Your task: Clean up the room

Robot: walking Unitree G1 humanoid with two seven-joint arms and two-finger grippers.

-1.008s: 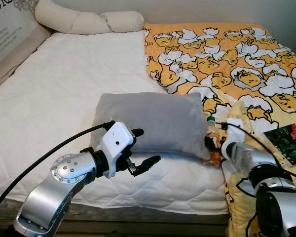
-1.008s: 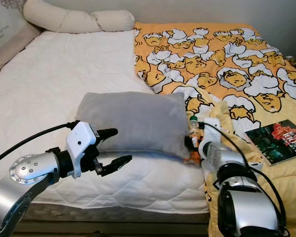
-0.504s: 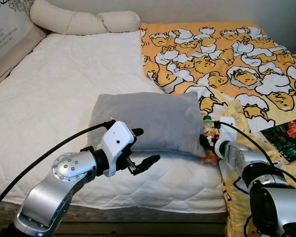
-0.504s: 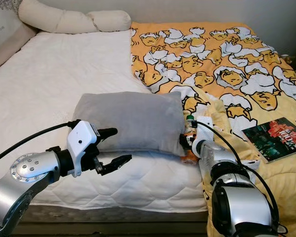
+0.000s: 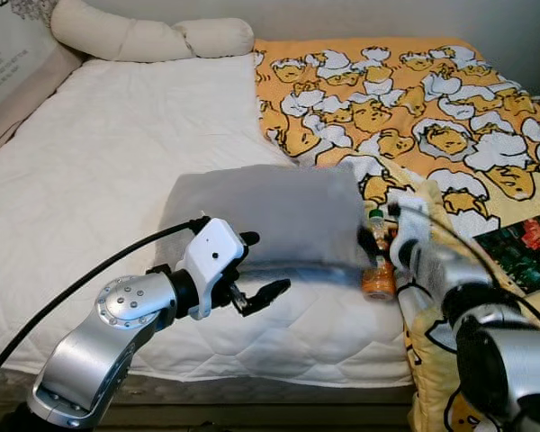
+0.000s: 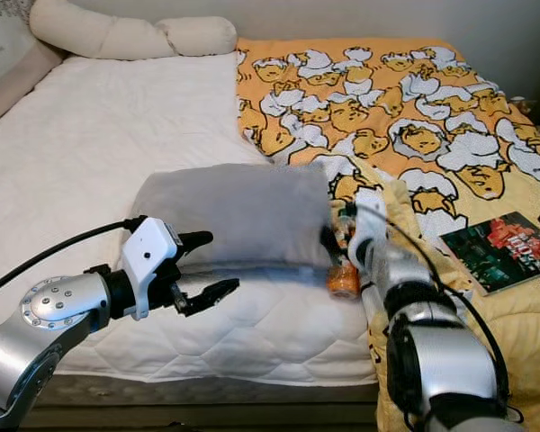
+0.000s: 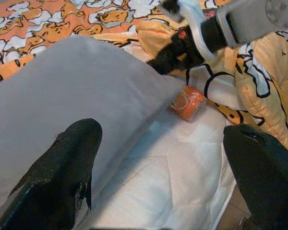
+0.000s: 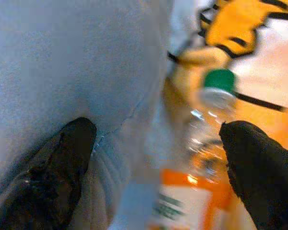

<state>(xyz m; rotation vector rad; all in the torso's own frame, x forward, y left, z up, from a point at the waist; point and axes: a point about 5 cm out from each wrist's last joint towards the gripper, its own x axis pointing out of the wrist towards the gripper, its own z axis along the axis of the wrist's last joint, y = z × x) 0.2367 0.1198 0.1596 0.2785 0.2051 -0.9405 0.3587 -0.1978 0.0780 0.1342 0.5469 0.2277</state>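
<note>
A grey pillow (image 5: pixel 261 216) lies on the white mattress (image 5: pixel 99 171), its right edge blurred. Against that right corner lies a clear bottle (image 5: pixel 376 270) with a green cap and an orange label, beside the folded yellow blanket. My right gripper (image 5: pixel 371 243) is open at this corner. In the right wrist view one finger (image 8: pixel 57 167) rests on the pillow (image 8: pixel 62 62), and the other finger sits in front of the bottle (image 8: pixel 206 143). My left gripper (image 5: pixel 263 265) hovers open just in front of the pillow's near edge, with nothing between its fingers (image 7: pixel 62 177).
A yellow duck-print blanket (image 5: pixel 405 99) covers the right half of the bed. A magazine (image 5: pixel 526 252) lies on it at the far right. A long cream bolster (image 5: pixel 153 36) rests along the head of the bed. The mattress's front edge is just below my arms.
My right arm has pushed forward and lifted a little at the pillow's corner; the pillow's right edge is blurred and the bottle has shifted slightly. The left gripper stays in place.
</note>
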